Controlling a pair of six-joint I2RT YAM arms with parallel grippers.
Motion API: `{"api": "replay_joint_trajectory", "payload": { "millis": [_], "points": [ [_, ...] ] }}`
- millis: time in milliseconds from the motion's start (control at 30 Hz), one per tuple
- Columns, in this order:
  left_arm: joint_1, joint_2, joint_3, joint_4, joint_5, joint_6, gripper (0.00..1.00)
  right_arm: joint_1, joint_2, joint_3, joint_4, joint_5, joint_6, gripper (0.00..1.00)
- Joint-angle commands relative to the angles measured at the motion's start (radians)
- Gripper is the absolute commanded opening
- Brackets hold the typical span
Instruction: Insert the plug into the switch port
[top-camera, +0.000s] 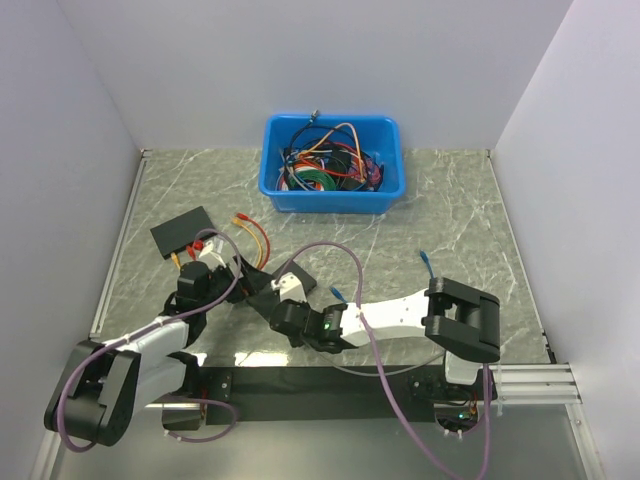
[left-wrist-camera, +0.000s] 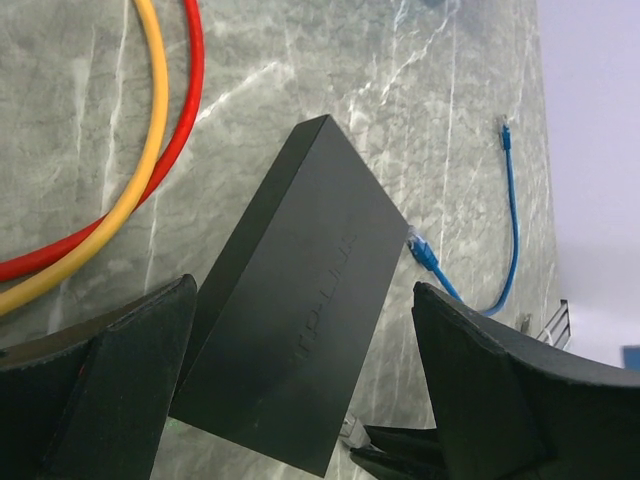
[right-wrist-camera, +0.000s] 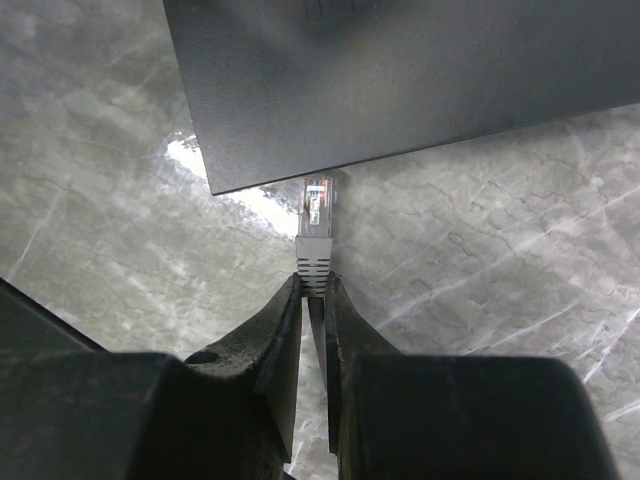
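The black switch (left-wrist-camera: 300, 300) lies flat between the wide-open fingers of my left gripper (left-wrist-camera: 303, 300), which touch nothing. In the top view the switch (top-camera: 297, 273) shows between the two arms. My right gripper (right-wrist-camera: 315, 285) is shut on the pale grey boot of the clear plug (right-wrist-camera: 318, 205). The plug's tip points at the switch's (right-wrist-camera: 400, 70) near long edge, close to one corner and almost touching it. The same plug (left-wrist-camera: 352, 430) shows beside the switch's near corner. The switch port is hidden under that edge. The plug's cable is hidden.
A thin blue cable (left-wrist-camera: 512, 230) lies right of the switch, one blue plug (left-wrist-camera: 422, 246) at its far corner. Red (left-wrist-camera: 190, 90) and yellow (left-wrist-camera: 150, 90) cables curve to its left. A second black box (top-camera: 183, 232) and a blue bin (top-camera: 333, 163) of cables stand further back.
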Motion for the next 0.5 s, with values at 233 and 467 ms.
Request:
{"api": "replay_joint_trajectory", "payload": {
  "millis": [233, 467],
  "points": [
    [-0.077, 0.059, 0.067, 0.003, -0.058, 0.040, 0.94, -0.003, -0.015, 0.089, -0.001, 0.009, -0.026, 0.00],
    [-0.105, 0.073, 0.073, -0.005, -0.077, 0.043, 0.94, -0.003, 0.031, 0.117, -0.007, -0.004, -0.024, 0.00]
  ]
}}
